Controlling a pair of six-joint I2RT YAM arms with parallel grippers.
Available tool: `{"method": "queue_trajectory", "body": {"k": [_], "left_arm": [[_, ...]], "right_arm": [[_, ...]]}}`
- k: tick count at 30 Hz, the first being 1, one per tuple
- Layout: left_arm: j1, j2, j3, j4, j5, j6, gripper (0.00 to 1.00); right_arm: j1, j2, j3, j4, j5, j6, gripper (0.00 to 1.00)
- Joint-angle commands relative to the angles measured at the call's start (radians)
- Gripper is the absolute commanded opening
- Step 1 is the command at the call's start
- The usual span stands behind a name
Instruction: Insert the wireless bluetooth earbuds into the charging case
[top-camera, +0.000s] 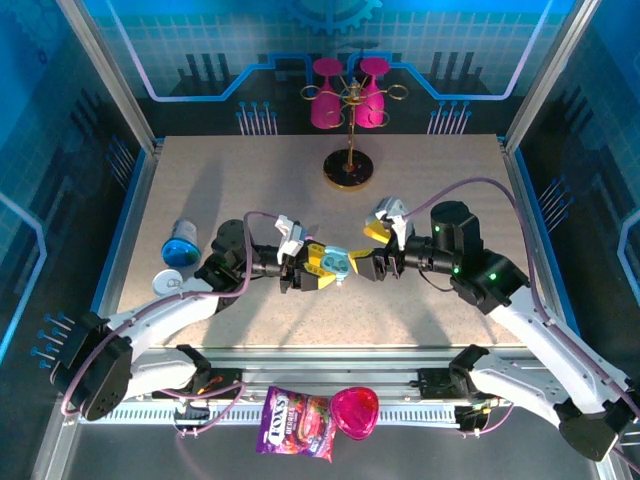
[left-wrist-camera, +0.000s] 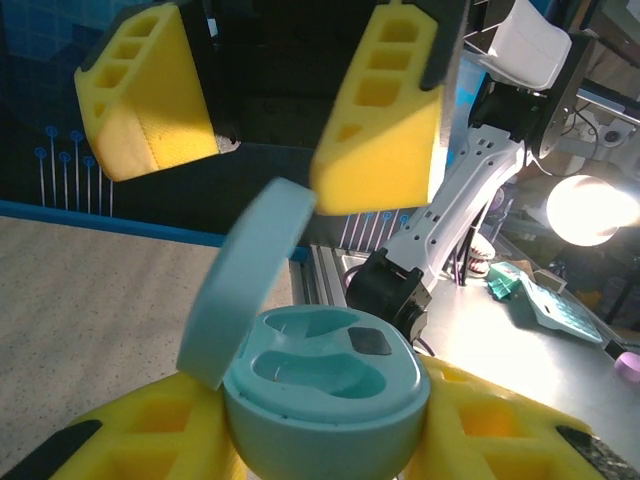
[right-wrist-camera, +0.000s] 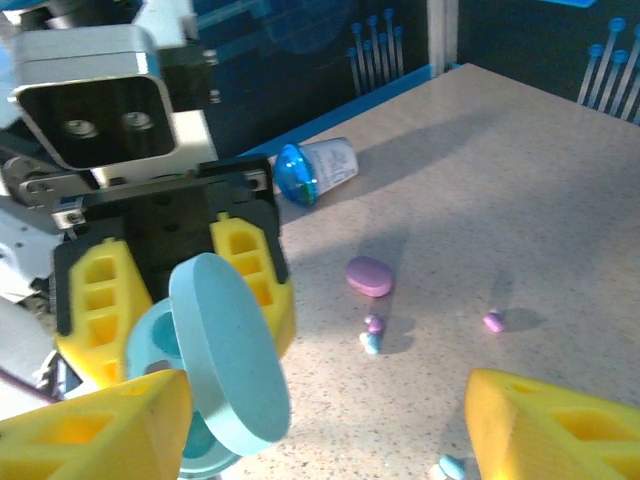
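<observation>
The left gripper (top-camera: 322, 266) is clutching the open charging case (left-wrist-camera: 325, 385) — the right gripper (top-camera: 376, 265) is gaping wide. Tiny earbuds (right-wrist-camera: 372, 335) are lying on the speckled desk (top-camera: 430, 320), blue walls (top-camera: 60, 120) glowing around.

Both arms meet over the speckled beige table (top-camera: 200, 180). The left gripper (top-camera: 328, 270), yellow fingers, is clamped on a pale teal pebble-shaped charging case (top-camera: 341, 262), with the right gripper (top-camera: 372, 264) nose-to-nose just beside it. A blue-capped little plastic cup (top-camera: 180, 248) lies off left, and pink goblets on a gold wire stand (top-camera: 350, 95) sit at the back.
</observation>
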Motion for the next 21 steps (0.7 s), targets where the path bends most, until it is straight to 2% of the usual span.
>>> {"method": "queue_trajectory", "body": {"k": [1,3,10,21], "left_arm": [[-0.009,0.014,0.013,0.063,0.046,-0.024,0.23],[-0.009,0.017,0.014,0.064,0.046,-0.029,0.23],[-0.008,0.015,0.017,0.064,0.047,-0.032,0.24],[-0.008,0.026,0.013,0.059,0.028,-0.023,0.24]], "right_arm": [[0.015,0.016,-0.008,0.014,-0.051,-0.045,0.69],[0.024,0.032,0.000,0.007,-0.020,-0.057,0.67],[0.035,0.077,0.029,-0.014,0.116,-0.083,0.48],[0.043,0.031,-0.016,0.033,-0.060,-0.106,0.12]]}}
